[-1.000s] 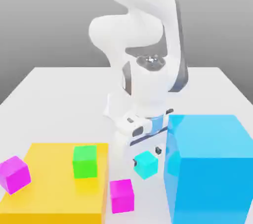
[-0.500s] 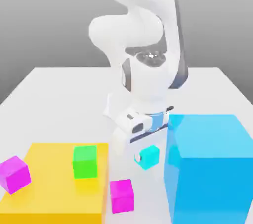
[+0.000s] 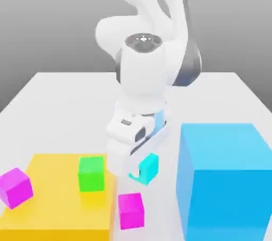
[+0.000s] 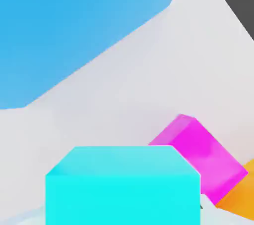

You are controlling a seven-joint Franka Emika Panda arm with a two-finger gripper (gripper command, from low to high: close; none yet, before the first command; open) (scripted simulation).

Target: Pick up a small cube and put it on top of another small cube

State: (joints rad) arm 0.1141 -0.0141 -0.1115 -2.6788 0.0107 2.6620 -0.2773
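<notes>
White tabletop (image 3: 64,102) under a plain grey backdrop carries everything in the exterior view. Nearest the camera, a magenta cube (image 3: 130,210) sits on the bare white, just beside the edge of a flat yellow slab (image 3: 53,197). At the near corner of the slab on the exterior view's left, a second magenta cube (image 3: 15,187) rests tilted. On the exterior view's right stands a huge light-blue cube (image 3: 226,179), far bigger than anything else.

A step further back, a green cube (image 3: 91,173) stands on the yellow slab. Between it and the huge block is the small cyan cube (image 3: 145,169), lifted off the table and slightly tilted under the gripper (image 3: 139,166). A pale fingertip shows at its left side, so the pincer reads as closed on the cube, though the contact itself is largely hidden behind the white hand. In the hand view the cyan cube (image 4: 123,184) sits close below the camera, with a magenta cube (image 4: 201,155) on the table beyond it.

Behind all this rises the white Panda arm (image 3: 151,38), bent over the work.

As I judge it, the pick is done and the carry is under way. What is left: bring the cyan cube over another small cube, the near magenta one being the closest candidate, lower it square on top, and release.
</notes>
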